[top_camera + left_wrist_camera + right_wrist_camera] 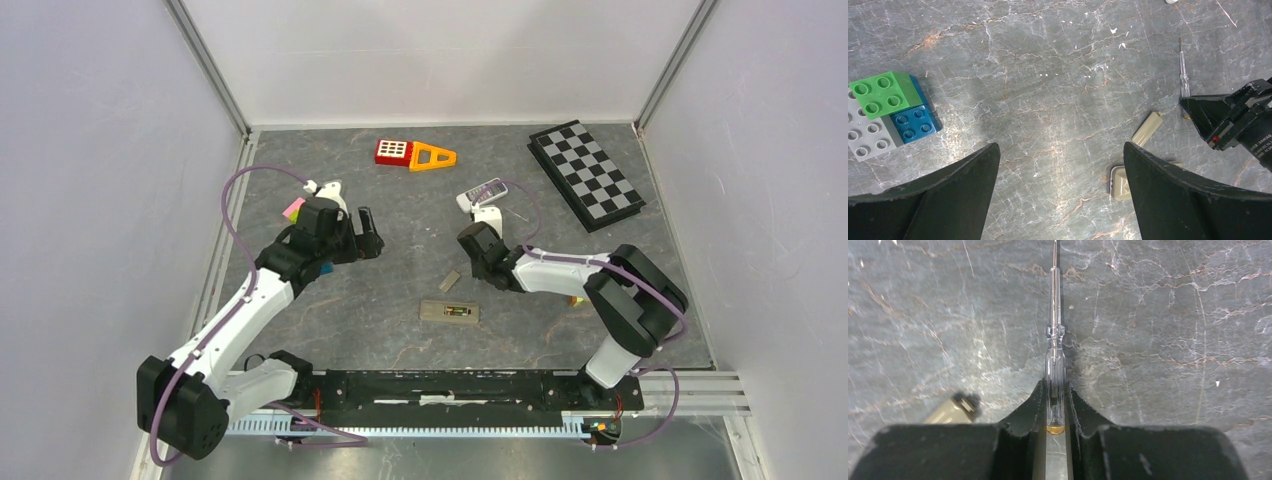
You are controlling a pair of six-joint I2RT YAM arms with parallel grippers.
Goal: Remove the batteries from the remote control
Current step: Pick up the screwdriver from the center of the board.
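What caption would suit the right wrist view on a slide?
The right pincer grips a clear pen-like tool over the grey marbled table, a beige cover piece at lower left.

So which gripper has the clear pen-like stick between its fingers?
The right gripper: its jaws pinch the clear plastic stick near its amber end. The left gripper stands wide open, empty.

beige cover piece (1120, 184): half hidden behind left pincer (1060, 147) | clear stick (1054, 340): tip past top edge
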